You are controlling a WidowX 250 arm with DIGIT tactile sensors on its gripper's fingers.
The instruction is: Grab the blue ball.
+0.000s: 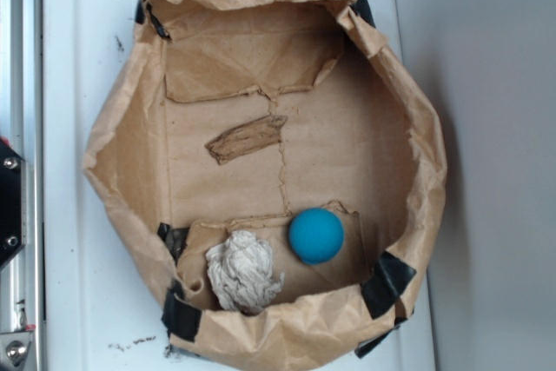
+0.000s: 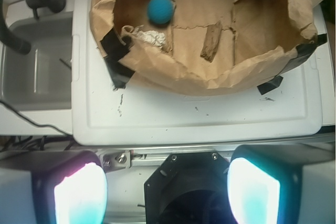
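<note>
The blue ball is a smooth teal-blue sphere lying inside a rolled-down brown paper bag, near its front wall. A crumpled whitish paper wad lies just left of it. In the wrist view the blue ball shows far off at the top middle, inside the bag. My gripper hangs well back from the bag, over the table's edge. It is open, its two glowing pads wide apart with nothing between them. The exterior view does not show the gripper.
A torn scrap of brown cardboard lies mid-bag. Black tape patches hold the bag's rim. The bag stands on a white tray-like lid. A grey sink and a black faucet are at the left of the wrist view.
</note>
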